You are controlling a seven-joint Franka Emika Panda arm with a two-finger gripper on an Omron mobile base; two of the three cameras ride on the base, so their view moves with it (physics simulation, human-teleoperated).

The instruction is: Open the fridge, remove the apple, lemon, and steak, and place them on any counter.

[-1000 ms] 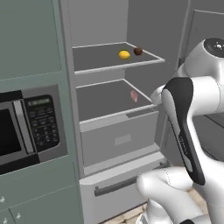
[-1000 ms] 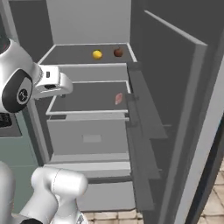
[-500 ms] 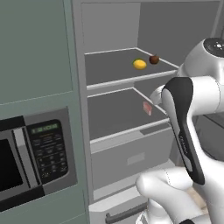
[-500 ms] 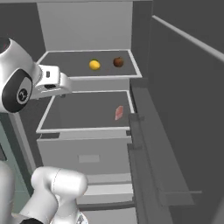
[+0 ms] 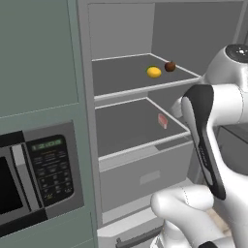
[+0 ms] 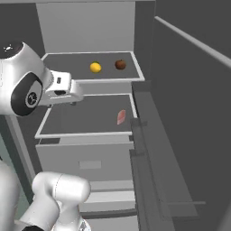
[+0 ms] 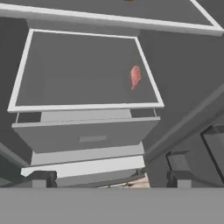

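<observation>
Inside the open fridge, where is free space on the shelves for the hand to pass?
Upper shelf: bare left of the lemon; crowded at right, with the apple close beside. Lower shelf: bare except the steak near its right edge.

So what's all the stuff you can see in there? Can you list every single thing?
fridge: one, light grey, open, grey shelves inside with a drawer below.
lemon: one, bright yellow, upper shelf, left of the apple.
apple: one, dark brownish-red, upper shelf, near its right edge.
steak: one, pinkish-red, lower shelf, right side.
fridge door: one, dark grey, swung open on the right.
microwave: one, dark with a keypad, in the grey-green cabinet left of the fridge.
gripper: one, dark fingertips, open, holding nothing, in front of the drawer.
</observation>
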